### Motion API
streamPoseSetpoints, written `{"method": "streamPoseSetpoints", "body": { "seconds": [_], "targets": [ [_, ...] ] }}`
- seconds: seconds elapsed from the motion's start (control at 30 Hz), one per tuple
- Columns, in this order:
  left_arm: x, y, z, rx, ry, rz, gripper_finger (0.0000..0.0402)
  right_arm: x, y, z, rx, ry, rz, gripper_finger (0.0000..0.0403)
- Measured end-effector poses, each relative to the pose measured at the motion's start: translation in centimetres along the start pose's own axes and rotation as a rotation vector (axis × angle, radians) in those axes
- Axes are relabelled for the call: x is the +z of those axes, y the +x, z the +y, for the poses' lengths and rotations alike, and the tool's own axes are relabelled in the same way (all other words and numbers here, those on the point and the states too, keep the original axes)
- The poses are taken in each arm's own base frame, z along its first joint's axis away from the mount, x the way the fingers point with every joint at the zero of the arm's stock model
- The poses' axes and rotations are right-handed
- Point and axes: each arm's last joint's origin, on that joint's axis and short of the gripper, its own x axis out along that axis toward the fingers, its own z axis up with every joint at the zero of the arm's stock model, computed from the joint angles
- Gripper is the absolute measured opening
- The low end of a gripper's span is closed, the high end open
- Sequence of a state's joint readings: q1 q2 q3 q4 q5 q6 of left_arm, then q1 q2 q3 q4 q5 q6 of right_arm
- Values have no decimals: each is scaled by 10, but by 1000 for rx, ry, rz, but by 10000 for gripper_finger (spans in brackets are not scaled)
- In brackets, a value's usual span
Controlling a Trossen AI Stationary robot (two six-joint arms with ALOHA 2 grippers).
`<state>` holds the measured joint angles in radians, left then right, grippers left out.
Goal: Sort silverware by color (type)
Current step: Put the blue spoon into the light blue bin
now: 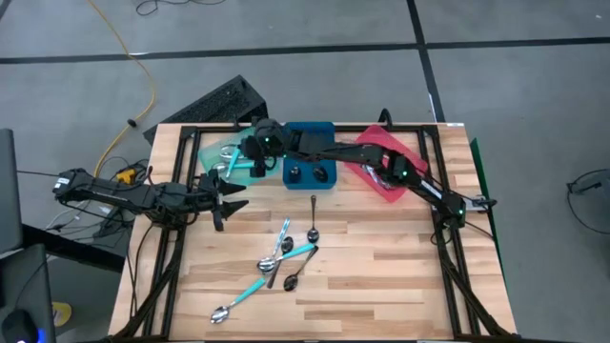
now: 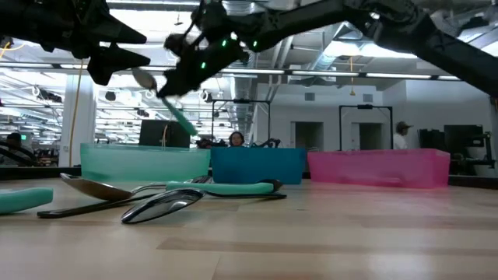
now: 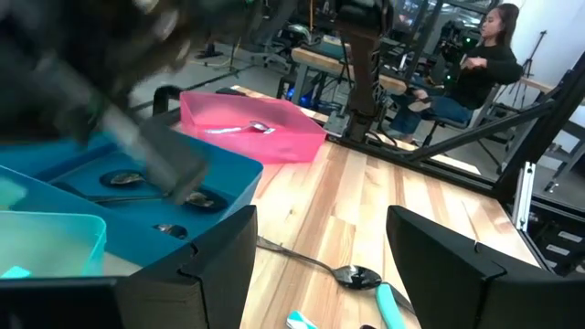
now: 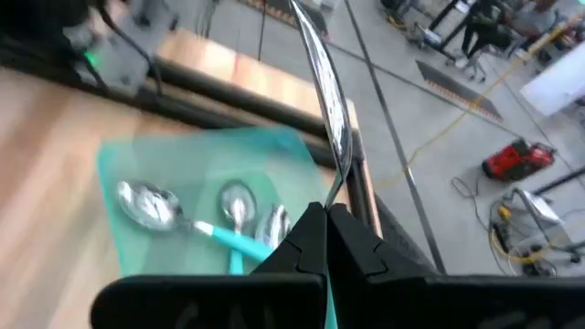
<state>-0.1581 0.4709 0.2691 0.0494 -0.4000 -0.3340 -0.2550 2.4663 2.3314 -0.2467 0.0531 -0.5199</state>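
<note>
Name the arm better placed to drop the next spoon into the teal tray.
Right: its gripper, shut on a teal-handled spoon, hangs over the teal tray. The left gripper is open and empty.

spoons: mixed teal-handled, black, silver [image 1: 281, 259] | loose cluster on table | one held aloft [image 2: 165, 99]

Both arms dark, near-black, slim jointed links with bulkier joint housings. Left arm [image 1: 143, 193]: matte black, pointed wedge-shaped fingers [image 3: 466, 274], flat angular faces, thin grey edge seam. Right arm [image 1: 400, 171]: same black finish, green indicator lights glowing at wrist housing [image 1: 270, 143], another small green light mid-link. Right gripper fingers [image 4: 352, 239]: black, tapered, ridged plastic. Black cabling runs along link near right base. No legible markings or visible screws.
</note>
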Motion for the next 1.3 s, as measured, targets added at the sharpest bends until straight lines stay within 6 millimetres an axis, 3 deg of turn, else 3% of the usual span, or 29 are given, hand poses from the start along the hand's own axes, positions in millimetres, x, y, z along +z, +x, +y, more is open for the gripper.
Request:
{"method": "streamPoseSetpoints", "body": {
  "seconds": [0.27, 0.57, 0.9, 1.3],
  "targets": [
    [-1, 0, 0, 4, -14, 14, 228, -19, 25, 30, -27, -21, 48, 20],
    [-1, 0, 0, 4, -16, 13, 228, -23, 25, 17, -60, 99, 42, 20],
    [-1, 0, 0, 4, -21, 13, 228, -48, 44, 33, -36, 83, 90, 20],
    [-1, 0, 0, 7, -21, 13, 228, -61, 49, 24, -30, 158, 101, 20]
  ]
}}
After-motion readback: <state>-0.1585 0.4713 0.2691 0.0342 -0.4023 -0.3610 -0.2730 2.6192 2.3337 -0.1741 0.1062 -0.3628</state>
